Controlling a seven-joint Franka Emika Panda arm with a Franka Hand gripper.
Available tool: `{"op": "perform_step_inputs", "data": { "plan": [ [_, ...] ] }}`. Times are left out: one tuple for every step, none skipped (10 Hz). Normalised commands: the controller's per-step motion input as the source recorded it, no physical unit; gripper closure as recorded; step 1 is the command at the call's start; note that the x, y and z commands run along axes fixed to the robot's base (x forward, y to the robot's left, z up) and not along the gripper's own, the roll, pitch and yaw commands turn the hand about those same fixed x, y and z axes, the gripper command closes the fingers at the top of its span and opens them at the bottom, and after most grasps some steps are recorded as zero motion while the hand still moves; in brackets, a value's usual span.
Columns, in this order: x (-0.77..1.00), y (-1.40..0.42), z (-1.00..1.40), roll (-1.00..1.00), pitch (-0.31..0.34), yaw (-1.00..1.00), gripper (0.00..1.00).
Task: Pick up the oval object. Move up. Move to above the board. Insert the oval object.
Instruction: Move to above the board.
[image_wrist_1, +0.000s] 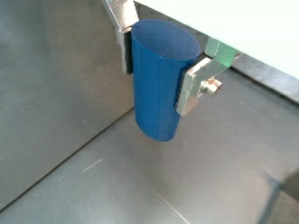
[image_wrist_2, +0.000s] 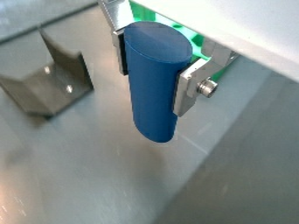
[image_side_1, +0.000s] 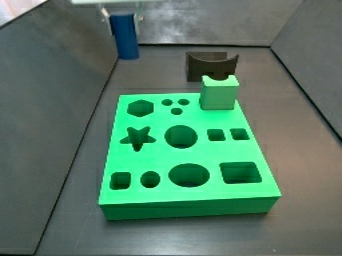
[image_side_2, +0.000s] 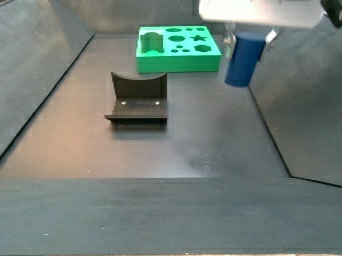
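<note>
My gripper (image_wrist_1: 156, 66) is shut on the oval object (image_wrist_1: 158, 83), a tall plain blue peg held upright between the silver fingers (image_wrist_1: 194, 85); both wrist views show it (image_wrist_2: 153, 83). In a side view the peg (image_side_1: 124, 35) hangs in the air at the far left, beyond the board (image_side_1: 187, 155), a bright green slab with star, hexagon, circle, square and oval holes. In a side view the peg (image_side_2: 242, 58) is raised to the right of the board (image_side_2: 178, 50), with the gripper (image_side_2: 251, 33) above it. The peg touches nothing below.
A light green block (image_side_1: 221, 92) stands on the board's far edge. A dark brown arch block (image_side_1: 210, 65) sits behind it. The dark L-shaped fixture (image_side_2: 136, 100) stands on the floor, also shown in a wrist view (image_wrist_2: 49, 83). Grey walls enclose the floor.
</note>
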Motion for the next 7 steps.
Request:
{"op": "perform_step_inputs", "data": {
  "plan": [
    [0.21, -0.11, 1.0, 0.17, -0.029, -0.07, 1.0],
    [0.2, -0.11, 1.0, 0.17, 0.023, -0.04, 1.0],
    [0.19, -0.1, 1.0, 0.17, 0.055, -0.02, 1.0],
    [0.18, -0.1, 1.0, 0.16, 0.074, 0.01, 1.0],
    [0.17, -0.1, 1.0, 0.16, 0.081, 0.02, 1.0],
    [0.16, -0.09, 1.0, 0.14, 0.084, 0.03, 1.0],
    [0.15, -0.09, 1.0, 0.12, 0.083, 0.02, 1.0]
  ]
}}
